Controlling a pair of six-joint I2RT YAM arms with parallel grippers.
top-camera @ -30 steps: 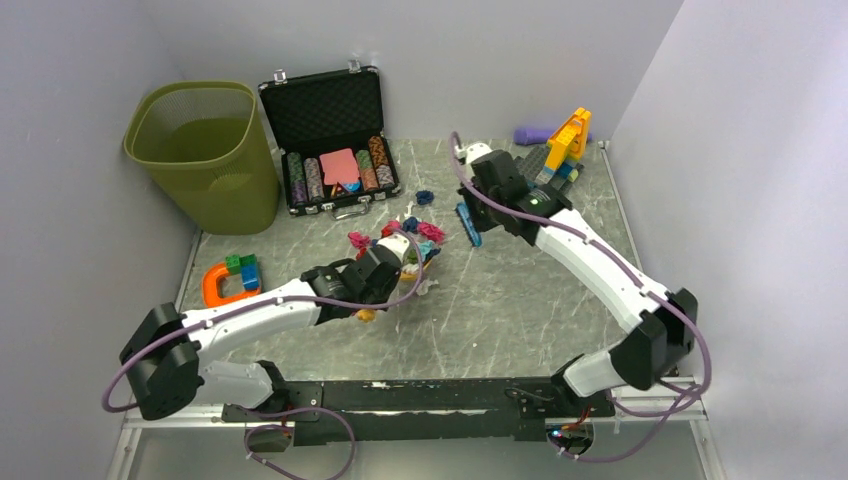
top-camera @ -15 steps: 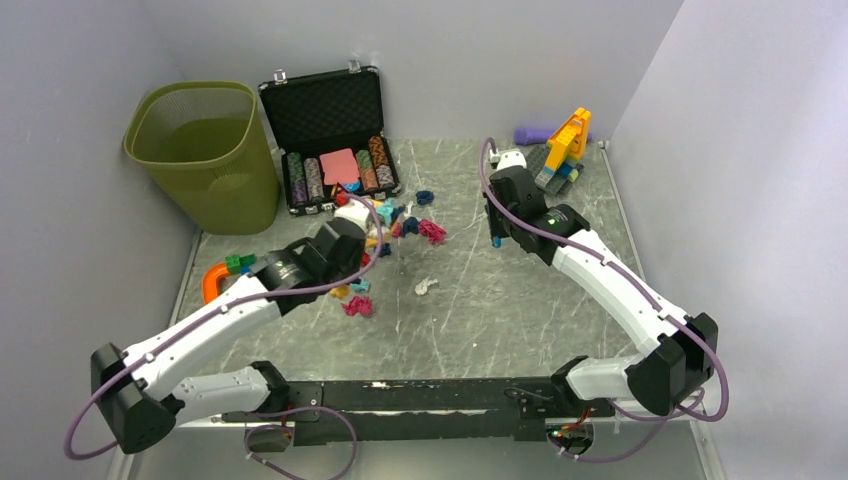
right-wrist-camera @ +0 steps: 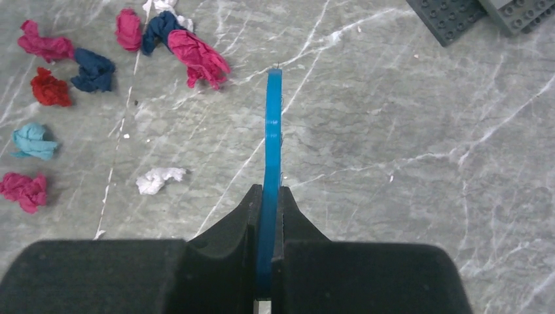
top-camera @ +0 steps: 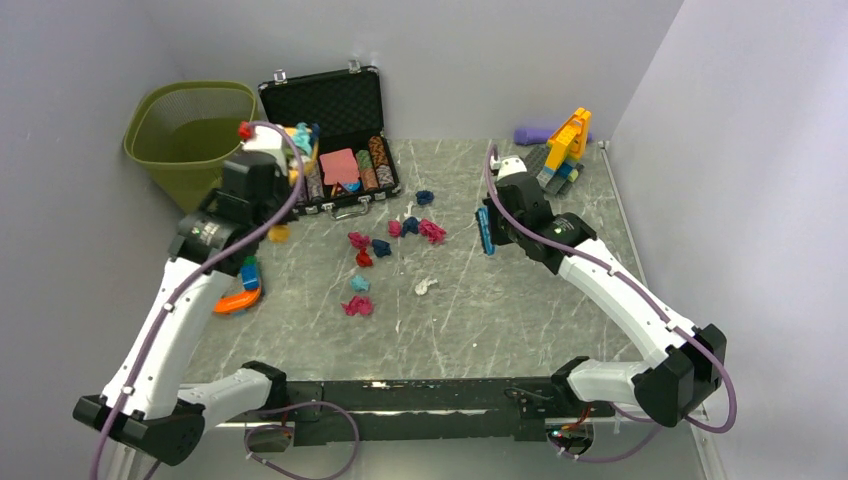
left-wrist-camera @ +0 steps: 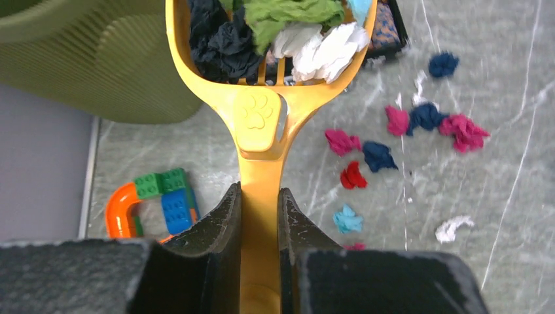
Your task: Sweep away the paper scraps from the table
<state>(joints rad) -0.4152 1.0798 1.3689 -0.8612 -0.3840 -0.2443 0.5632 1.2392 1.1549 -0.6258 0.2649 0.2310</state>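
My left gripper (top-camera: 262,156) (left-wrist-camera: 260,203) is shut on the handle of a yellow scoop (left-wrist-camera: 260,118), held up beside the green bin (top-camera: 195,150). The scoop (top-camera: 296,140) carries black, green and white paper scraps (left-wrist-camera: 288,29). Several loose scraps lie mid-table (top-camera: 560,330): pink (top-camera: 432,231), dark blue (top-camera: 381,247), red (top-camera: 364,258), light blue (top-camera: 359,284), pink (top-camera: 357,306), white (top-camera: 425,286). My right gripper (top-camera: 490,225) (right-wrist-camera: 269,196) is shut on a flat blue sweeper (right-wrist-camera: 273,131), right of the pink scrap (right-wrist-camera: 198,59).
An open black case (top-camera: 330,110) with poker chips stands behind the scraps. An orange arch with toy bricks (top-camera: 238,290) lies at the left edge. A yellow and grey brick build (top-camera: 562,150) and a purple object (top-camera: 535,134) stand at the back right.
My left arm has lifted the loaded scoop from the middle of the table up and left to the bin's rim. The right arm has barely shifted with the sweeper.
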